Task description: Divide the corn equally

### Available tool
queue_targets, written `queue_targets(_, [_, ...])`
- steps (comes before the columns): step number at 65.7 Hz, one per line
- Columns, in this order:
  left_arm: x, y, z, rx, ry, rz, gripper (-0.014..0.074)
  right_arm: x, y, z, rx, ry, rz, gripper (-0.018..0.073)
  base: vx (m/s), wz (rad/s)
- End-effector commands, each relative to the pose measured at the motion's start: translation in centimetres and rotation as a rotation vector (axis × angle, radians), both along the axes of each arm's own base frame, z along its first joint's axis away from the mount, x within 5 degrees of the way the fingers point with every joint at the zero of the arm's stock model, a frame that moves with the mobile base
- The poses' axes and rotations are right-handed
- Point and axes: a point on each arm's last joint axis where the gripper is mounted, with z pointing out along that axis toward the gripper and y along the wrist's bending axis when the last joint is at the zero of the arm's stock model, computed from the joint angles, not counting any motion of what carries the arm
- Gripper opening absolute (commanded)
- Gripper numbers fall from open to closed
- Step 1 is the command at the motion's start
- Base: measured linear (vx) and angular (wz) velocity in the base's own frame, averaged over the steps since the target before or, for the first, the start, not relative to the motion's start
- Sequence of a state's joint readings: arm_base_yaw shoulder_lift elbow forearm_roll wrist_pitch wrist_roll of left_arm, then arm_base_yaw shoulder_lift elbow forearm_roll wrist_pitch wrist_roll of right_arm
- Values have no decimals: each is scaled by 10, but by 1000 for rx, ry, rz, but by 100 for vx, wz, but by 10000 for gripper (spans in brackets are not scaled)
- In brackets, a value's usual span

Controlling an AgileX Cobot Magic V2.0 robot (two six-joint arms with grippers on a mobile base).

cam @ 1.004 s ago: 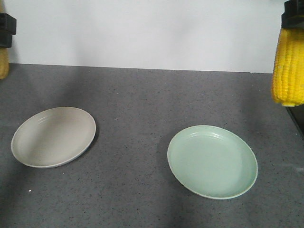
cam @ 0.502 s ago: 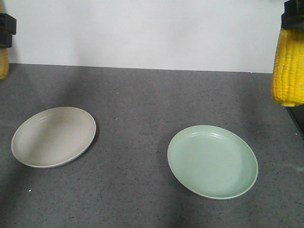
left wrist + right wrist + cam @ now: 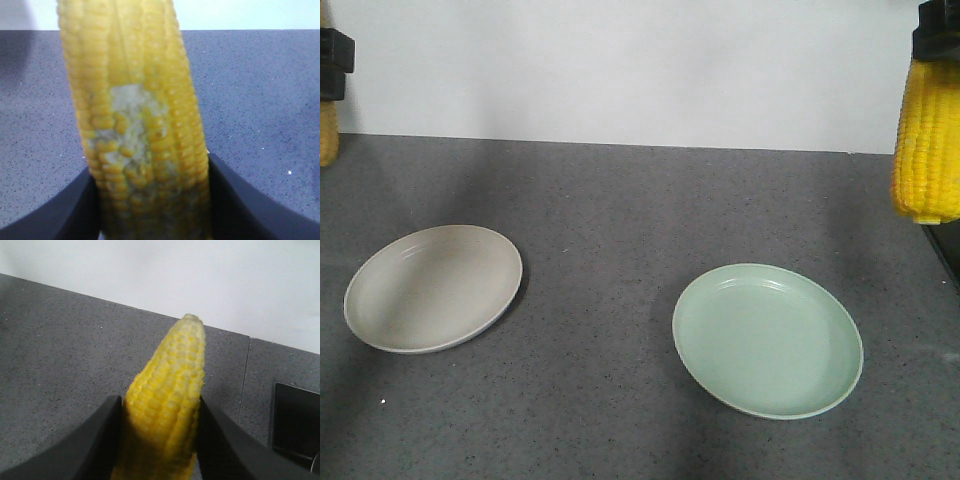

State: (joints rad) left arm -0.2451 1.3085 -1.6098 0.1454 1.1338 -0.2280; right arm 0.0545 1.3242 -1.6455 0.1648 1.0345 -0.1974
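Corn hung in both arms, one bright-yellow kernelled cob each. The right gripper (image 3: 157,440) was clamped on the tapered right cob (image 3: 926,140), and the left gripper (image 3: 150,200) on the left cob (image 3: 135,115) (this one had a pale, worn patch of kernels). Both cobs hung near upright at the outer edges of the front view, above the speckled grey countertop (image 3: 620,200). Neither the round beige plate (image 3: 433,288) nor the round pale-green plate (image 3: 767,340) held anything. The green plate lay below and inward of the right cob, the beige one inward of the left. Each arm probably needed to carry inward, then lower.
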Motion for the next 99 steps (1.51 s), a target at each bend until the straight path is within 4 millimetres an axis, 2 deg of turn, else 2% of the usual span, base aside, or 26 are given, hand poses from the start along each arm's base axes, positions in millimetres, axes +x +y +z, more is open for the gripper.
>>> queue_targets(1, [-8, 2, 21, -24, -117, 0, 4, -9, -2, 20, 15, -117, -11, 120, 0, 0])
queue_targets(37, [-8, 2, 21, -24, -117, 0, 4, -9, -1, 20, 28, -116, -5, 120, 0, 0])
queue_targets(46, [-8, 2, 21, -24, -117, 0, 4, -9, 2, 13, 32, -45, 22, 120, 0, 0])
queue_targets(62, [-8, 2, 21, -25, -118, -1, 4, 17, 11, -21, 54, 177, 100, 120, 0, 0])
queue_targets(82, [-8, 2, 21, -25, -117, -1, 4, 55, 41, -71, 63, 398, 208, 120, 0, 0])
queue_targets(99, [-8, 2, 21, -25, -118, -1, 4, 75, 64, -107, 40, 530, 261, 120, 0, 0])
